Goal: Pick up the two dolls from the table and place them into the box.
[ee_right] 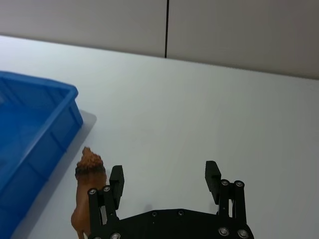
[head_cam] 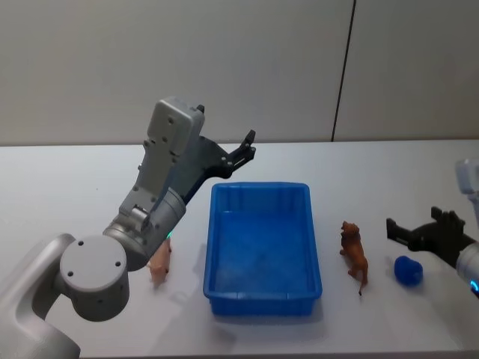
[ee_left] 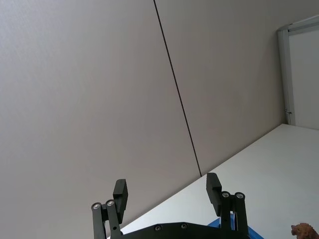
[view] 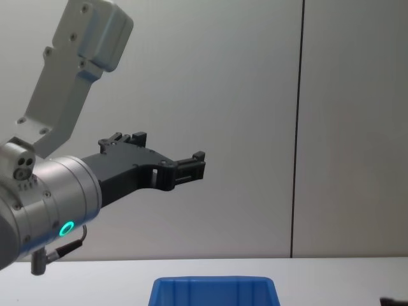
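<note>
Left jaws: spread wide, holding nothing, raised high over the tabletop (head_cam: 67,179). Below them and slightly to their right, the blue box (head_cam: 262,299), its far left corner nearest the tips. Back behind them, down beside the box's left wall and partly hidden by the arm, a pink doll (head_cam: 159,263) on the tabletop.

Right jaws: likewise apart, gripping nothing, low over the tabletop, well to the right of the box. Just ahead of them, toward the box, a brown lion doll (head_cam: 355,254), upright, near one tip but not between the two. Just beside them, on the robot's side, a small blue lump (head_cam: 408,270). Both dolls on the tabletop, outside the box.
</note>
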Available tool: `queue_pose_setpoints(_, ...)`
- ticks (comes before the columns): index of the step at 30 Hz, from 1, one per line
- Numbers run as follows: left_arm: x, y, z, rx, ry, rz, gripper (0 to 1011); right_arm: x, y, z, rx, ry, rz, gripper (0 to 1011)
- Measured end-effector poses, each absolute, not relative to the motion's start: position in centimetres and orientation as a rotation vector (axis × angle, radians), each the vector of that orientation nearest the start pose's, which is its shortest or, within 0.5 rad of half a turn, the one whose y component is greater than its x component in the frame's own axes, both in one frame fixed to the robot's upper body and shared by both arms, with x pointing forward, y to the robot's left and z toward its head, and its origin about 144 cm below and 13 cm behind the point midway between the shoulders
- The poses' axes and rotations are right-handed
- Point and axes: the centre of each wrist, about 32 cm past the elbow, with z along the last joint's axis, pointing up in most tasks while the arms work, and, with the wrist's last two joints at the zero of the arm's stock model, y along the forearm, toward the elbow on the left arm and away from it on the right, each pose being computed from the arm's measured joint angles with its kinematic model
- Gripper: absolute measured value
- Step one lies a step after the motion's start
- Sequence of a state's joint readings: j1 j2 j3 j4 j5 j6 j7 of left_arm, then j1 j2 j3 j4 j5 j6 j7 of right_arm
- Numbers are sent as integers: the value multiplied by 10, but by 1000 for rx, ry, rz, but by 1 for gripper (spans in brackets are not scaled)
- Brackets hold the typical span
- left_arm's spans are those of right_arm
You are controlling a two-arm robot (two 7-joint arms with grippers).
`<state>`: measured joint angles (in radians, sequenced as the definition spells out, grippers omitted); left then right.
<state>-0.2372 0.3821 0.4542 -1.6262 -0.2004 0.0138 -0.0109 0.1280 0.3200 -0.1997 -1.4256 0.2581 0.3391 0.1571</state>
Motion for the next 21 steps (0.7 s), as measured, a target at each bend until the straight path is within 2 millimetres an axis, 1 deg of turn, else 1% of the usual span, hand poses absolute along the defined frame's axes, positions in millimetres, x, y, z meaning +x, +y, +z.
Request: queue_pose_setpoints(21, 492, 198, 1204, 61, -268, 1124, 1001, 475, -284, 1102, -480, 346, -1219, 1001)
